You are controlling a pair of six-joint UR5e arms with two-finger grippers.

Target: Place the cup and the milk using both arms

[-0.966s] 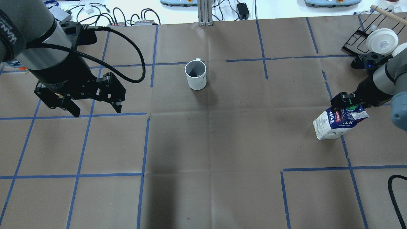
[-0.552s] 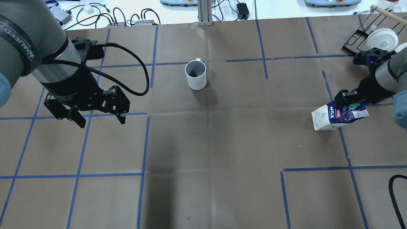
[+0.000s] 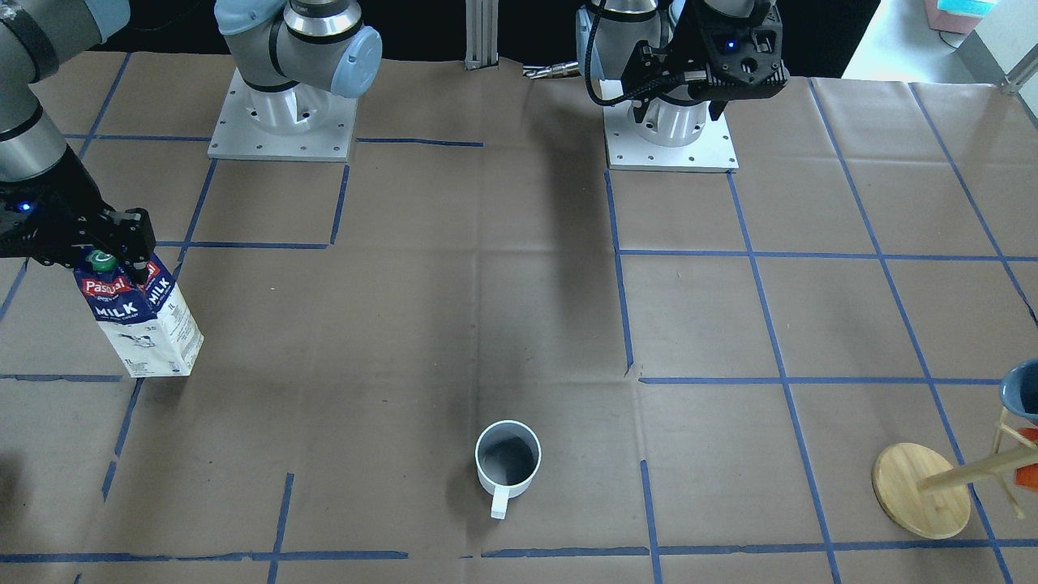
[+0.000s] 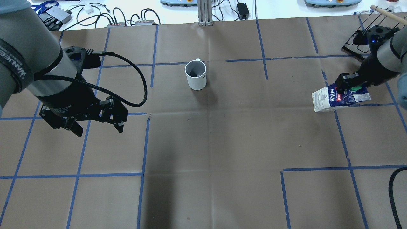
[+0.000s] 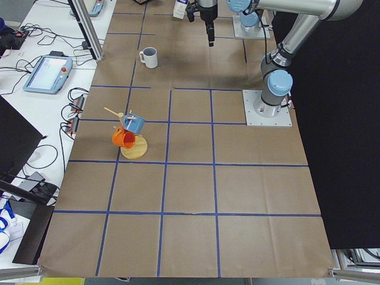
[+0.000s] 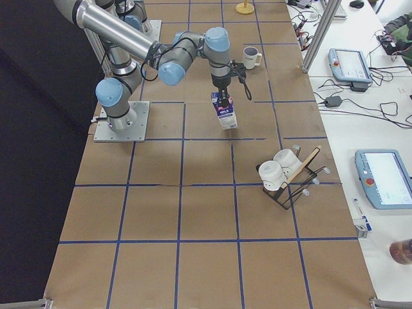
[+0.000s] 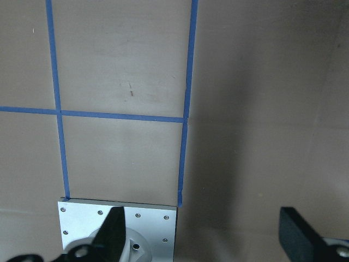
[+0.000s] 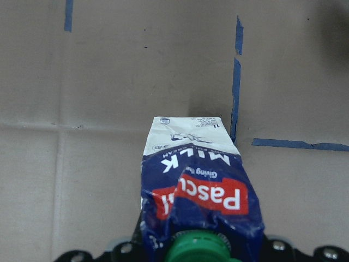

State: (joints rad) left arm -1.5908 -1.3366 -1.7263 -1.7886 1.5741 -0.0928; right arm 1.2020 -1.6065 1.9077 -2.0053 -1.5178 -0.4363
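The cup (image 4: 195,74), a white mug with a grey inside, stands upright at the table's far middle, its handle pointing away from me; it also shows in the front view (image 3: 508,461). The milk (image 4: 338,99), a blue and white carton with a green cap, is at the right, tilted a little. My right gripper (image 4: 351,84) is shut on its gable top (image 3: 105,251). The right wrist view looks down the carton (image 8: 196,185). I cannot tell whether its base touches the paper. My left gripper (image 4: 98,128) is open and empty, high over the left side, far from the cup.
A wooden mug tree (image 3: 924,487) with a blue and an orange mug stands at my far left. A black wire rack with white cups (image 6: 283,177) sits at my far right, beyond the milk. The arms' base plates (image 3: 669,130) are at my edge. Cables lie along the far edge.
My right gripper has carried the milk away from me, toward the table's far side. My left gripper, still open, has moved a little toward my side of the table.
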